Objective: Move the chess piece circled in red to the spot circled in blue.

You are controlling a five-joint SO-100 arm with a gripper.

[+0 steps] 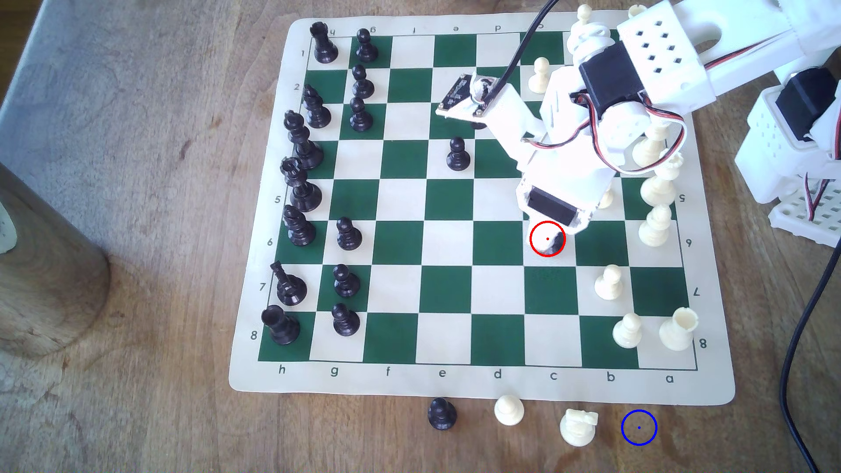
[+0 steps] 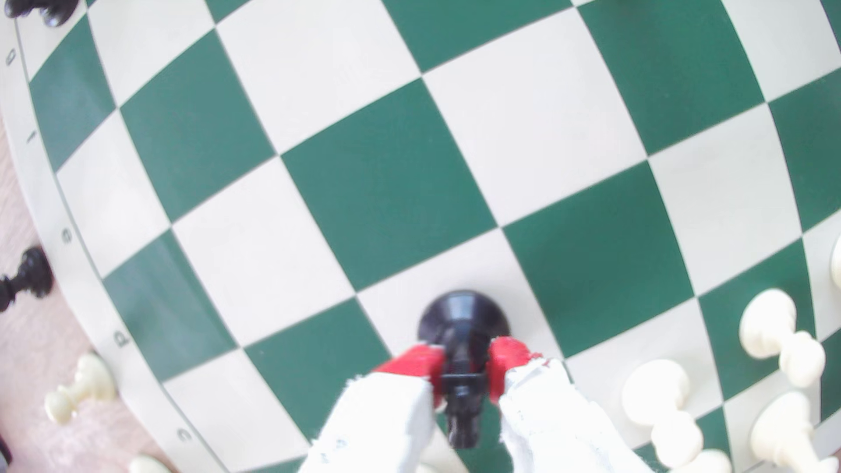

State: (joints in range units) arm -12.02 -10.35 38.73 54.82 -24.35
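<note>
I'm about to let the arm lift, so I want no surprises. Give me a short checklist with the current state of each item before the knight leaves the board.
1. Gripper straddles the black knight, a red pad on each side: ok.
2. Pads firmly clamped on the knight: cannot tell; they sit right against it in the wrist view.
3. Knight upright on its cream square: ok.
4. Blue-ringed spot is bare wood: ok.
5. Cream knight stands beside the spot, outside the ring: ok, but close.
6. Cream pawn stands near the straight path to the spot: not ok unless the lift clears it.
</note>
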